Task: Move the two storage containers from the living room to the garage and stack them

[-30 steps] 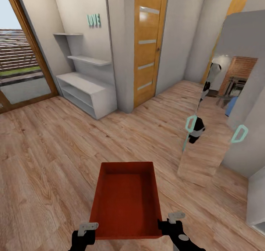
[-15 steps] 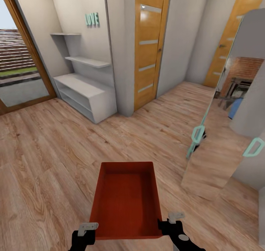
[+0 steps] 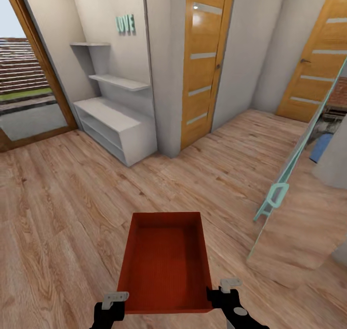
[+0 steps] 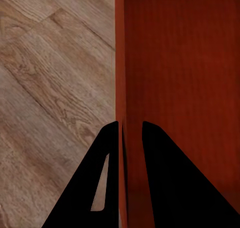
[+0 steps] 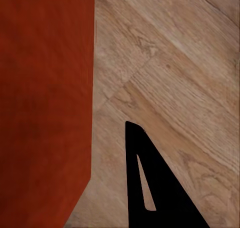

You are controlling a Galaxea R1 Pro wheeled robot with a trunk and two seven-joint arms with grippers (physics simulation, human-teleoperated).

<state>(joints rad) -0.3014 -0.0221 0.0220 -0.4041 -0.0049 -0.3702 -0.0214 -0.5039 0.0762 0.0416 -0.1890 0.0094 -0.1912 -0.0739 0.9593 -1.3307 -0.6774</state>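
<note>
One orange-red open-top storage container (image 3: 164, 266) hangs in front of me above the light wood-plank floor (image 3: 62, 213), long side pointing away. My left gripper (image 3: 114, 300) is at its near left corner. In the left wrist view its two black fingers (image 4: 112, 153) straddle the container's thin wall (image 4: 120, 63) and pinch it. My right gripper (image 3: 226, 289) is at the near right corner. In the right wrist view a single black finger (image 5: 145, 178) stands a little apart from the container's side (image 5: 45, 98), and the other finger is hidden.
A white low shelf unit (image 3: 115, 126) stands against the wall ahead on the left, beside a glass patio door (image 3: 29, 78). An orange wooden door (image 3: 202, 64) is straight ahead and another (image 3: 315, 78) at the far right. A leaning mirror panel with a teal handle (image 3: 274, 196) is close on the right.
The whole view has shifted: the mirror panel slid toward the right edge and the far right door came more into sight. The container and both grippers keep their places in the picture.
</note>
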